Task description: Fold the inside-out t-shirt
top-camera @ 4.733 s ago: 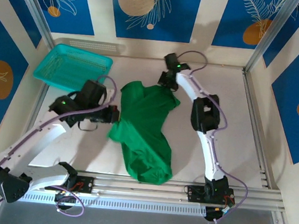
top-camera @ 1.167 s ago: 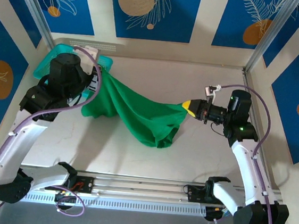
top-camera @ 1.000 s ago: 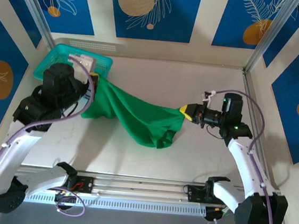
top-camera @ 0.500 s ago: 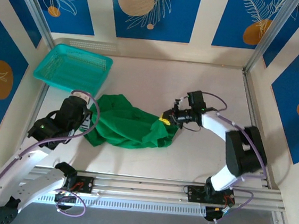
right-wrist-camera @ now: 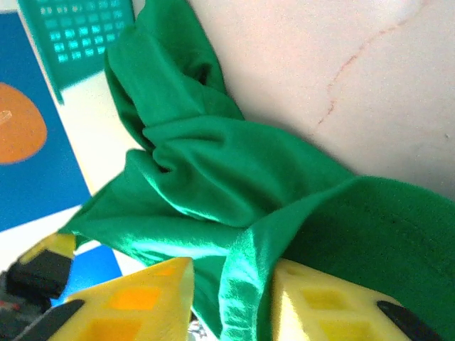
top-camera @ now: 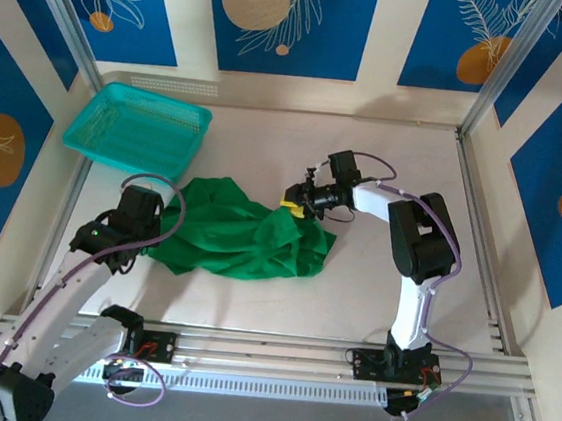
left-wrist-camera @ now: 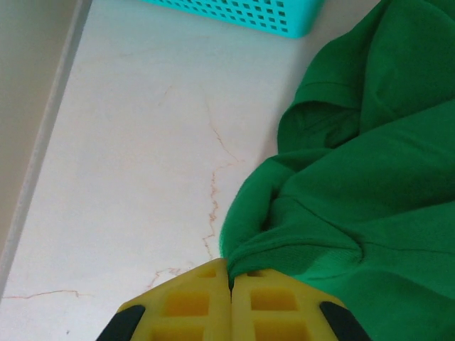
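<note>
Left tool [left-wrist-camera: 231,280] clenched on left edge of inside-out t-shirt [top-camera: 243,237], well above surface [top-camera: 398,152] — likely holding that end. Shirt lies bunched between both tools, near teal basket [top-camera: 134,130]. Right tool [right-wrist-camera: 231,277] opens around fold at opposite end — probably for spreading cloth flat.

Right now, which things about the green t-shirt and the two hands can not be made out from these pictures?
- Where the neckline of the t-shirt lies: top view, buried in its own bunched folds.
- How deep the left hand bites the cloth: left wrist view, the bottom edge cuts the fingers off.
- The inner pads of the right hand: right wrist view, cloth fills the gap.
</note>
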{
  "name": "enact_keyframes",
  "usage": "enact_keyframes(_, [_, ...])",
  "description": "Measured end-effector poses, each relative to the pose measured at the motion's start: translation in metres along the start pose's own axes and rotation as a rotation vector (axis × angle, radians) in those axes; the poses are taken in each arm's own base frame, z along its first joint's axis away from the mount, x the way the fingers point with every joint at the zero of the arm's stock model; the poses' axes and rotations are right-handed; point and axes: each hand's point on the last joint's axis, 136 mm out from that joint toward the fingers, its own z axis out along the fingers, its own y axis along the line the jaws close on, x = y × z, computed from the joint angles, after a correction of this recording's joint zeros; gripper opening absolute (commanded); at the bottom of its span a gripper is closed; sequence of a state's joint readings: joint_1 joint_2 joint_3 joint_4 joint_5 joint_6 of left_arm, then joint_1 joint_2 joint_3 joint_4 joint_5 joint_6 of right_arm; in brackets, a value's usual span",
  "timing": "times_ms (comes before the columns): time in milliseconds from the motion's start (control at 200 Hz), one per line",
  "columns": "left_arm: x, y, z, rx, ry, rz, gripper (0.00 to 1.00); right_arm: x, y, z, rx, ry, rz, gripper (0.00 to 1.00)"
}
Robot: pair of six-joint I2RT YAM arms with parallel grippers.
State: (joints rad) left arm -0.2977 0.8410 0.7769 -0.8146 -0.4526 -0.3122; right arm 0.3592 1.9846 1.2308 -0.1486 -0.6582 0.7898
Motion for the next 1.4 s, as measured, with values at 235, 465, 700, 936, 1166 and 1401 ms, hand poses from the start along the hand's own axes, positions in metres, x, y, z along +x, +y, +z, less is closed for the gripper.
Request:
enact_keyframes(235, [-0.001, -0.010, -0.001, 0.067, -0.002, -0.041, 0.00, 0.011, -0.018, -0.014, 0.062, 0.037, -0.081, 0.44])
enact_keyframes(465, [-0.002, -0.012, -0.008, 0.106, -0.021, -0.064, 0.00, 0.031, -0.026, -0.012, 0.107, 0.093, -0.139, 0.44])
enact_keyframes(700, [-0.002, -0.017, -0.013, 0.153, -0.028, -0.097, 0.00, 0.045, -0.026, -0.006, 0.118, 0.139, -0.168, 0.35])
enact_keyframes(936, [-0.002, -0.018, -0.017, 0.170, -0.036, -0.105, 0.00, 0.056, -0.026, -0.001, 0.128, 0.174, -0.206, 0.09])
enact_keyframes(1166, [-0.001, -0.014, -0.024, 0.174, -0.052, -0.109, 0.00, 0.055, -0.018, -0.002, 0.129, 0.158, -0.268, 0.00])
enact_keyframes(1401, [-0.024, -0.009, -0.049, 0.197, -0.146, -0.063, 0.00, 0.062, 0.014, -0.028, 0.110, 0.055, -0.379, 0.00])
